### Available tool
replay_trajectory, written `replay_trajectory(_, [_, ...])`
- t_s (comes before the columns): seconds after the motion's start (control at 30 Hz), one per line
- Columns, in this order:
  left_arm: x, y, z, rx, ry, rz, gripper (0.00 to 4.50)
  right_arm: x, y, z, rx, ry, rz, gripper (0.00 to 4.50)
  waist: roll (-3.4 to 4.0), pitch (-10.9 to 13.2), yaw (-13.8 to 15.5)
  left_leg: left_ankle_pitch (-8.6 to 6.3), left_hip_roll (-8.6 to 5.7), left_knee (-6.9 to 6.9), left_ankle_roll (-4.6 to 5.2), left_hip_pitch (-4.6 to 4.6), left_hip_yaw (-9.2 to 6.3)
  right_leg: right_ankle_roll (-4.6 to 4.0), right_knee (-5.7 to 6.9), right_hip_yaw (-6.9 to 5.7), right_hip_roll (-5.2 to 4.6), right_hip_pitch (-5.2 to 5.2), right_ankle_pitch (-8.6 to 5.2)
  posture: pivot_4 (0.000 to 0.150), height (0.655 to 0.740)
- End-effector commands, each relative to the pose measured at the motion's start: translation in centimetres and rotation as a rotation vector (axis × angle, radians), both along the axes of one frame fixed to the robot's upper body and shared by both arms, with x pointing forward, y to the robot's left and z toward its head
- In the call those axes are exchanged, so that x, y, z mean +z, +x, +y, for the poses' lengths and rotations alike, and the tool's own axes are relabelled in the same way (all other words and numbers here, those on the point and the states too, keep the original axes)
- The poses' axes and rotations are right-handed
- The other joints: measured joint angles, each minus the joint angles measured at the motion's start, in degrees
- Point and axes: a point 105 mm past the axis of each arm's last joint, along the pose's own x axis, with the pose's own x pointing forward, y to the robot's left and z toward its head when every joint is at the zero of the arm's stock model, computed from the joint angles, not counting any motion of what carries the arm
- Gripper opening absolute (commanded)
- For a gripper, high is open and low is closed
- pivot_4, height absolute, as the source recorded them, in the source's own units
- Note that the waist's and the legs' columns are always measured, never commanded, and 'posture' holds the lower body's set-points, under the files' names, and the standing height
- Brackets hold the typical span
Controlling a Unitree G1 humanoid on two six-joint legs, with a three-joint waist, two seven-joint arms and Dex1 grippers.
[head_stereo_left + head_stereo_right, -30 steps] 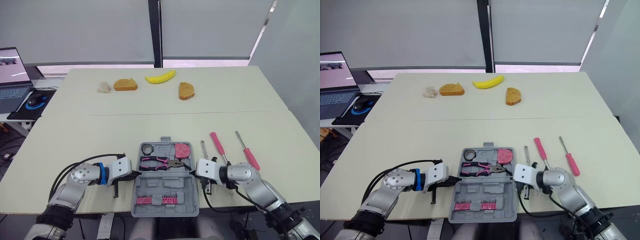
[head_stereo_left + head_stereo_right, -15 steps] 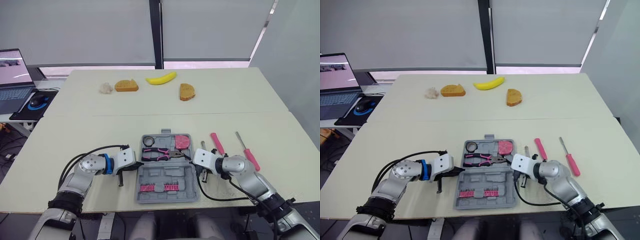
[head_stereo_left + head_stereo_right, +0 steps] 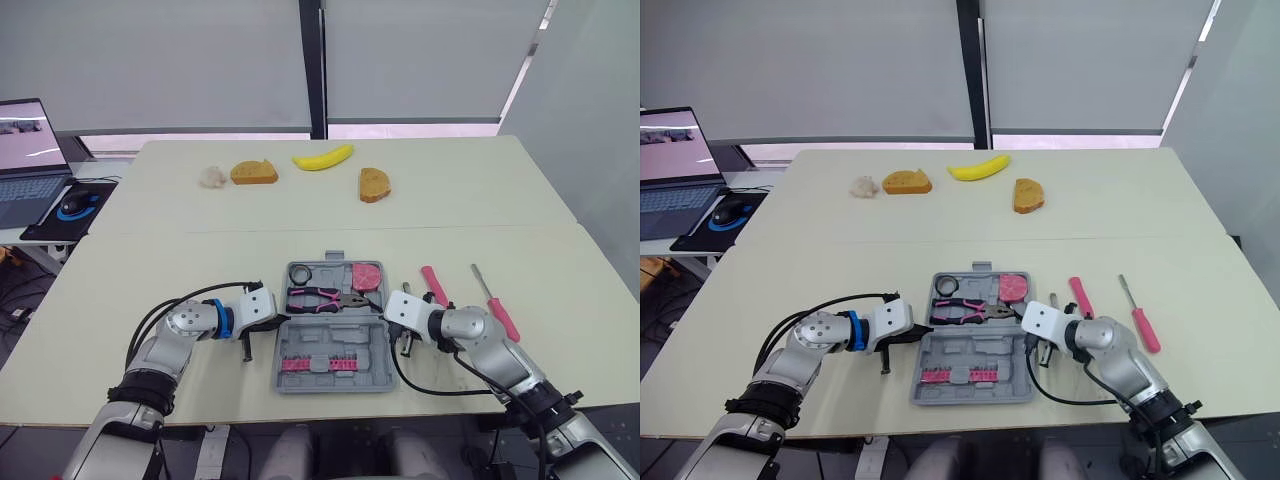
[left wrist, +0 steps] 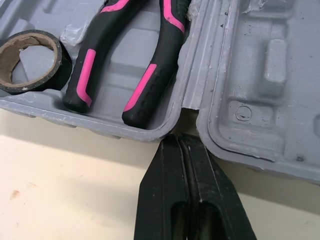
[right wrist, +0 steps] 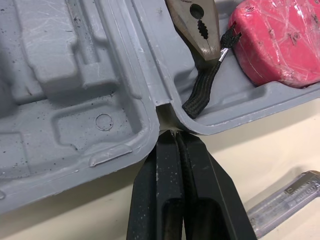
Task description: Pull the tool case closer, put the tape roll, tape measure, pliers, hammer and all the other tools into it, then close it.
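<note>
- Both pairs of fingers are pressed shut and hold nothing: the left gripper's fingers [image 4: 165, 195] point their tips at the hinge notch on the tool case's [image 3: 330, 338] left side, and the right gripper's fingers [image 5: 167, 175] do the same at the notch on its right side.
- We see the left gripper [image 3: 272, 325] and the right gripper [image 3: 392, 322] bracketing the open case at its hinge line, touching it or just beside it.
- Against a second ago, the case has slid away from us up the table [image 3: 150, 250]. Its near half reached the front edge then and now lies well inside it, and both arms have gone out with it.
- We judge this a repositioning push, not a pull, so the case sits securely for loading.
- Inside the far half lie the tape roll [image 3: 299, 273], the pliers [image 3: 322, 297] and the pink tape measure [image 3: 366, 275].
- To the case's right, outside it, lie the pink-handled hammer [image 3: 433, 285], the red screwdriver [image 3: 497, 305] and a small metal tool [image 3: 407, 292].
- We reckon packing is partly done; the lid is open.
</note>
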Motion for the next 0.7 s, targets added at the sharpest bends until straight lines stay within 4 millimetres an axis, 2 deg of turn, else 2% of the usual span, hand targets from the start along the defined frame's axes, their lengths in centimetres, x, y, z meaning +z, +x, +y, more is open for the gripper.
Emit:
replay_trajectory(0.03, [-0.64, 0.03, -1.36, -0.029, 0.003, 0.005, 0.02, 0.26, 0.17, 1.2, 0.013, 0.025, -0.007, 0.0, 0.0, 0.0, 0.0, 0.0, 0.0, 0.0, 0.0, 0.0, 0.0, 0.0, 0.0, -0.01, 0.0, 0.0, 0.0, 0.15, 0.74])
replay_trajectory(0.33, [-0.53, 0.41, -1.59, -0.026, 0.003, -0.001, 0.02, 0.51, 0.49, 1.14, 0.005, 0.027, -0.013, 0.0, 0.0, 0.0, 0.0, 0.0, -0.01, 0.0, 0.0, 0.0, 0.0, 0.0, -0.01, 0.0, 0.0, 0.01, 0.0, 0.15, 0.74])
replay_trajectory(0.7, [-0.65, -0.54, -0.9, -0.036, 0.011, 0.026, 0.02, 0.43, 0.36, 1.03, 0.005, 0.026, -0.003, 0.0, 0.0, 0.0, -0.1, 0.0, 0.0, -0.03, 0.0, 0.0, 0.0, 0.0, -0.04, 0.01, 0.0, 0.0, 0.0, 0.15, 0.74])
